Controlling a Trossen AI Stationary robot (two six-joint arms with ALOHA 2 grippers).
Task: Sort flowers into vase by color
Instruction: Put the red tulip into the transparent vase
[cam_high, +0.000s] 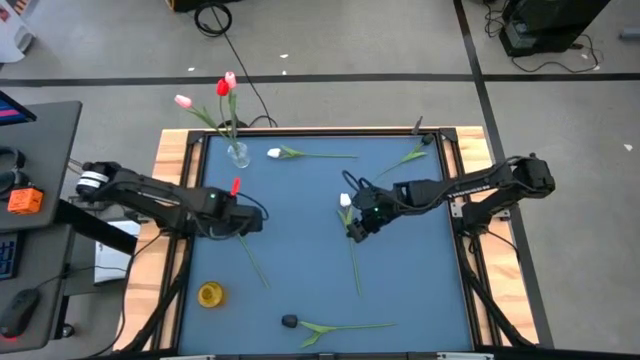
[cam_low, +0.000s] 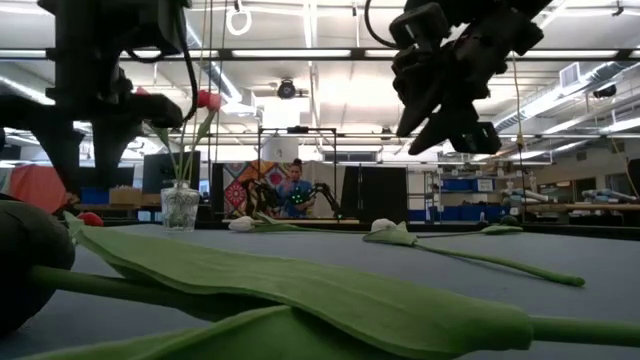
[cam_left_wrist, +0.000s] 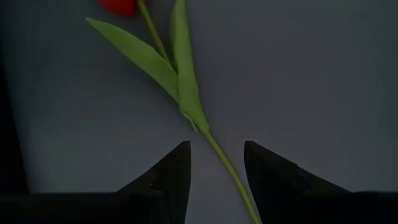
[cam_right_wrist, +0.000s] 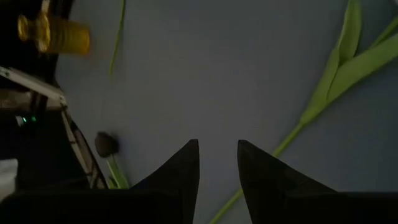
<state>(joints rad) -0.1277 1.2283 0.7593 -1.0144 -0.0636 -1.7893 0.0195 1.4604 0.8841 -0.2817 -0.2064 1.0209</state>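
A red tulip (cam_high: 236, 186) lies flat on the blue table, its stem (cam_left_wrist: 227, 168) running between the open fingers of my left gripper (cam_left_wrist: 216, 146), which hovers over it (cam_high: 248, 222) without touching. My right gripper (cam_right_wrist: 217, 143) is open above the mat (cam_high: 355, 233), beside the stem (cam_right_wrist: 292, 134) of a white tulip (cam_high: 345, 200) lying flat. A clear glass vase (cam_high: 237, 153) holds a red and two pink tulips upright. Another white tulip (cam_high: 275, 153) lies next to it. A yellow vase (cam_high: 210, 294) stands near the left front.
A dark-headed flower (cam_high: 290, 321) lies along the near edge, and its leaf fills the low view's foreground (cam_low: 300, 295). Another stem (cam_high: 415, 155) lies at the far right corner. Black rails (cam_high: 175, 160) frame the mat. A person (cam_low: 297, 190) sits far behind the table.
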